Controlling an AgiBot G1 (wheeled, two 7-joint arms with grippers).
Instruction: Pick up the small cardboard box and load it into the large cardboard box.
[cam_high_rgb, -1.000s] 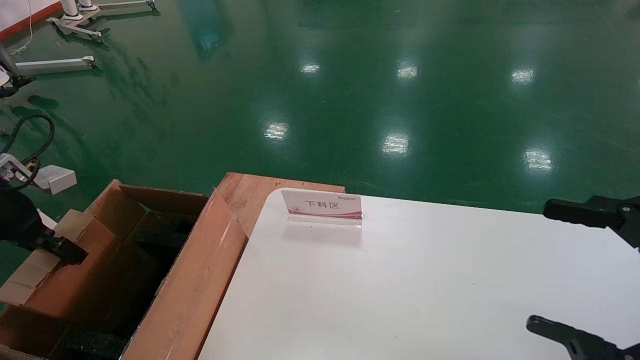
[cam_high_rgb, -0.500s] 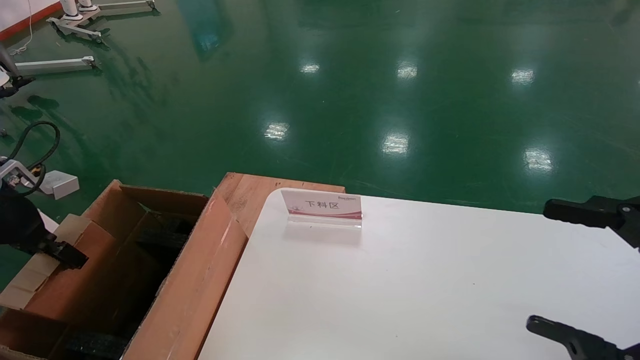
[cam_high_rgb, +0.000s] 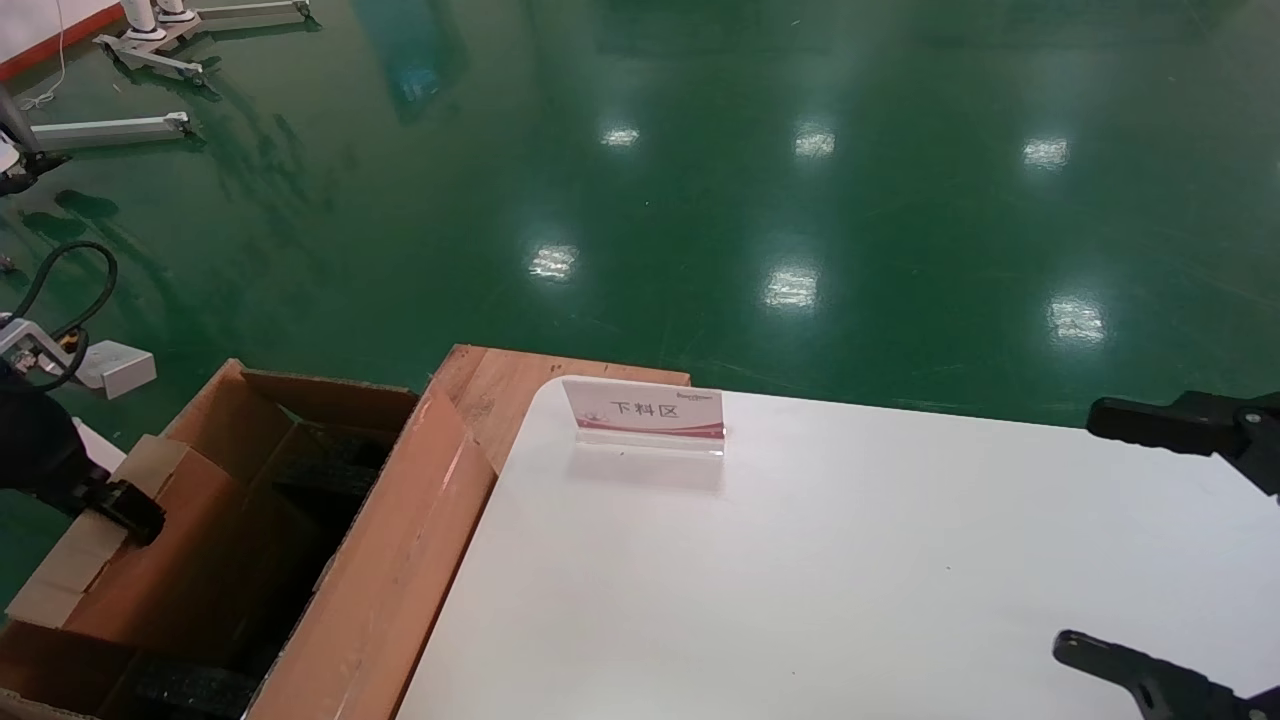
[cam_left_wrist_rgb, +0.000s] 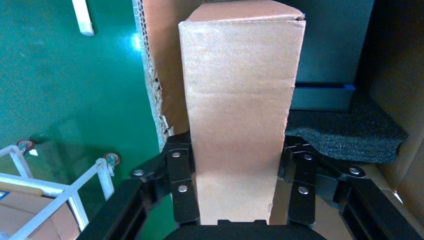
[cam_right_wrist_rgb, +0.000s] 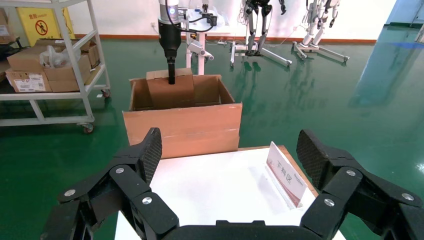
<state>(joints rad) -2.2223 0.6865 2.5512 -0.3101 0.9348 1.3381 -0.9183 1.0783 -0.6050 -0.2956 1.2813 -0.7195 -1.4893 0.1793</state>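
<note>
The small cardboard box (cam_left_wrist_rgb: 240, 100) is a plain reddish-brown carton, and my left gripper (cam_left_wrist_rgb: 237, 150) is opening from its two long sides. In the head view this small box (cam_high_rgb: 170, 540) hangs tilted inside the left part of the large cardboard box (cam_high_rgb: 400, 540), with my left gripper (cam_high_rgb: 110, 505) on its upper face. The large box is open, and black foam (cam_left_wrist_rgb: 345, 135) lies at its bottom. My right gripper (cam_high_rgb: 1130, 545) stands open over the right end of the white table, holding nothing. From the right wrist, the small box (cam_right_wrist_rgb: 170, 92) shows standing up out of the large box (cam_right_wrist_rgb: 182, 127).
A clear acrylic sign (cam_high_rgb: 645, 412) stands at the far left of the white table (cam_high_rgb: 800, 580). A wooden board (cam_high_rgb: 490, 385) lies between the table and the large box. A shelf cart (cam_right_wrist_rgb: 50, 65) with cartons and white stands (cam_high_rgb: 120, 128) are on the green floor.
My left gripper has begun to open, letting go of the small box. The right arm has not moved.
</note>
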